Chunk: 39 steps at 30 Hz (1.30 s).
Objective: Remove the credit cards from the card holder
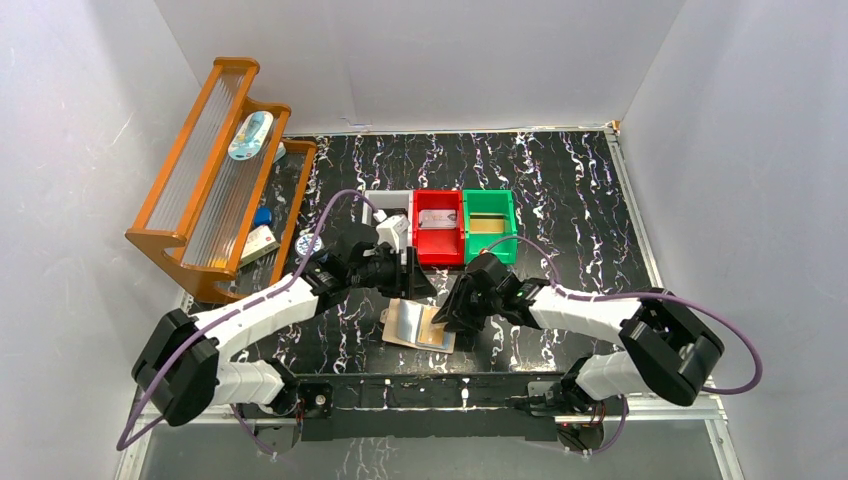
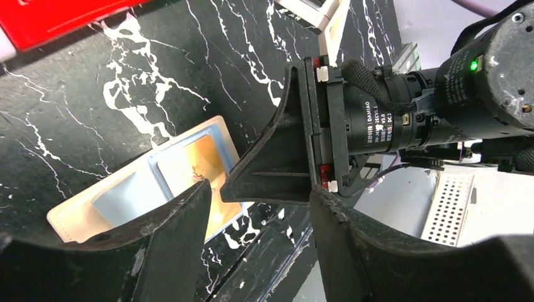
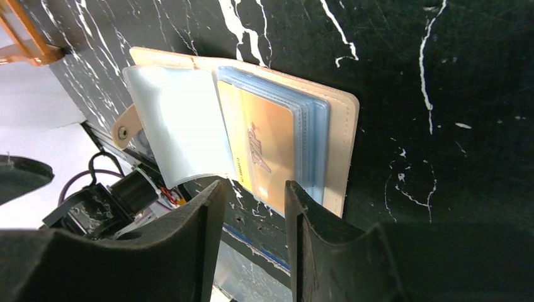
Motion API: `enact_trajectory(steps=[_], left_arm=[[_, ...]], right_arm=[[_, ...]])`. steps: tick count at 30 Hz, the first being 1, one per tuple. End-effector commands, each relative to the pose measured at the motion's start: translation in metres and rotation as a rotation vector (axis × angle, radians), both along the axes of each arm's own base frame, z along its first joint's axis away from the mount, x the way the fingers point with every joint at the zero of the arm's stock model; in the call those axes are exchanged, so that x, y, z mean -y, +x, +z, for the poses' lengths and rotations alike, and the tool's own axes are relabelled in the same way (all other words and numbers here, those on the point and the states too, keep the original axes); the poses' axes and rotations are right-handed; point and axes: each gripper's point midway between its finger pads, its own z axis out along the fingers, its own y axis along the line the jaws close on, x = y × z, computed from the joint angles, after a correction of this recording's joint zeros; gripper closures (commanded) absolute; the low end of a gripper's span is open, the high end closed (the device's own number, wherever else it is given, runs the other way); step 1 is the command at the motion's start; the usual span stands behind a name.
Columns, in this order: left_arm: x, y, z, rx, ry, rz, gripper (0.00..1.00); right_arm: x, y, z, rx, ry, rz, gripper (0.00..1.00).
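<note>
The card holder lies open and flat on the black marbled table, tan outside with pale blue sleeves inside. A gold credit card sits in the top sleeve, and a clear sleeve is folded over to the left by the strap tab. My right gripper is open just off the holder's near edge, nothing between its fingers. My left gripper is open too, empty, hovering beside the holder. In the top view the left gripper and right gripper flank the holder closely.
Grey, red and green bins stand in a row just behind the grippers, with flat card-like pieces in the red and green ones. A wooden rack with small items stands at the far left. The table's front edge runs just below the holder.
</note>
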Motion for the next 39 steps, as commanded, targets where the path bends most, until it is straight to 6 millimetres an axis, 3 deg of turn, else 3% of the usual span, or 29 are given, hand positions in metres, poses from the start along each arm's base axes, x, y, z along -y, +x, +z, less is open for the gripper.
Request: enact_trajectory(steps=[1, 11, 21, 26, 34, 39], left_arm=[[0.005, -0.010, -0.005, -0.075, -0.025, -0.036, 0.45], [-0.006, -0.021, -0.060, -0.243, 0.122, -0.021, 0.54], [-0.019, -0.029, -0.089, -0.320, 0.225, -0.002, 0.61], [-0.027, -0.027, -0.088, -0.300, 0.247, 0.036, 0.64], [-0.033, -0.024, -0.086, -0.267, 0.255, 0.077, 0.65], [-0.033, -0.022, -0.078, -0.244, 0.239, 0.078, 0.65]], right_arm=[[-0.017, 0.008, 0.018, 0.020, 0.060, 0.034, 0.53], [-0.002, -0.003, -0.008, -0.050, -0.046, 0.052, 0.53], [0.000, -0.007, -0.020, -0.092, -0.072, 0.047, 0.58], [0.000, -0.001, -0.012, -0.057, -0.095, 0.053, 0.59], [-0.008, 0.015, 0.026, 0.057, -0.066, 0.082, 0.53], [-0.017, 0.011, 0.025, 0.034, -0.020, 0.106, 0.53]])
